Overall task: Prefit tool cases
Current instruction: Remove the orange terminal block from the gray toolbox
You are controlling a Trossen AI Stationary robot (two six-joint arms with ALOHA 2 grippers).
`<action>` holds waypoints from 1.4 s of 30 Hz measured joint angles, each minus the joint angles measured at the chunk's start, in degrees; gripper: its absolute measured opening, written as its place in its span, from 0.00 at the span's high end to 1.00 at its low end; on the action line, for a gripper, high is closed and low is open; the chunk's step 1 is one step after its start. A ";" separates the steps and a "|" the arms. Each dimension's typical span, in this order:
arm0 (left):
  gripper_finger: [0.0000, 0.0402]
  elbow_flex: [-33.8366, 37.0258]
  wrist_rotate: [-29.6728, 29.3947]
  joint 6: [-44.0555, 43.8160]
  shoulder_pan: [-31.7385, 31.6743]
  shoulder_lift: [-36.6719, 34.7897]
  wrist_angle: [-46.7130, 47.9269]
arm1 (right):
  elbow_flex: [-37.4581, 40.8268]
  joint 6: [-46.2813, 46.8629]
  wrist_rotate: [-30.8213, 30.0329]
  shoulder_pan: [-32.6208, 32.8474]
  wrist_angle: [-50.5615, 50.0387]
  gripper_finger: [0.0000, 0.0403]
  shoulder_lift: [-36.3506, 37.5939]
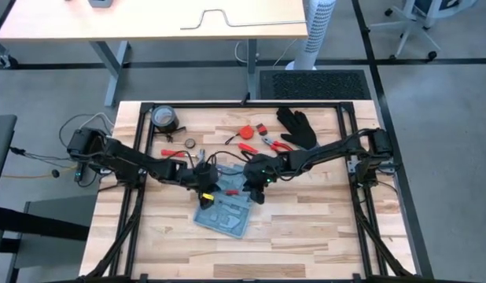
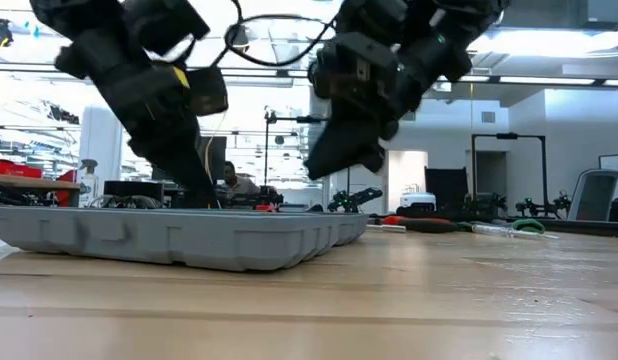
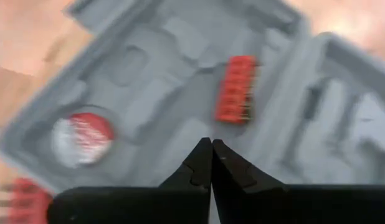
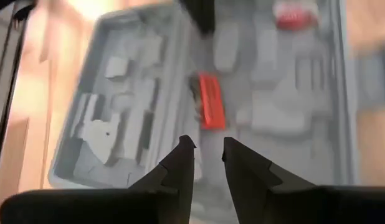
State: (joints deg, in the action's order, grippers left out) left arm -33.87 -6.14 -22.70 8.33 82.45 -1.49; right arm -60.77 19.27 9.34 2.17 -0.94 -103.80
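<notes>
The tool case [image 1: 225, 206] lay open flat near the bench's middle, my left gripper [image 3: 211, 163] pinched together over it and my right gripper [image 4: 208, 163] slightly apart beside. I judged slow, level pressing into the slots best. Bare wood toward the front edge [image 1: 251, 255] offered room; loose tools [image 1: 255, 140] crowded the back.

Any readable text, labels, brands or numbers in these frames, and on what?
None can be read.
Round red-and-white item in the open tool case: its marks are too blurred to read.
Red bit holder: no legible marking.
Yellow tag on the left arm: too small to read.
</notes>
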 joint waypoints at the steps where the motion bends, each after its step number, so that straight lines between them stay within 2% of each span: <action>1: 1.00 -0.05 -0.90 -1.02 0.94 0.01 -0.65 | -1.06 -3.07 -0.02 0.07 -1.82 0.76 0.03; 5: 1.00 -1.37 -6.48 -5.75 3.31 0.03 -2.17 | -3.84 -12.71 -0.04 0.21 -5.18 0.76 -0.01; 12: 1.00 -2.77 -12.14 -12.49 6.26 0.05 -1.91 | -4.31 -28.57 -0.28 0.82 -3.07 0.74 -1.64; 26: 1.00 -1.83 -12.57 -21.52 9.97 0.09 5.06 | -7.28 -30.29 1.05 0.69 -2.30 0.47 -6.18; 34: 1.00 0.37 -13.70 -21.33 9.97 0.14 4.67 | -7.80 -28.40 1.25 0.69 1.28 0.49 -7.88; 42: 1.00 0.40 -13.74 -21.20 9.95 0.16 4.36 | -11.75 -26.82 2.33 0.31 -1.74 0.50 -12.04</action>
State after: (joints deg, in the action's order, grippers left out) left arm -33.47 -19.88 -43.90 18.28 82.61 2.87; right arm -72.52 -7.55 11.68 2.48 -2.68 -115.84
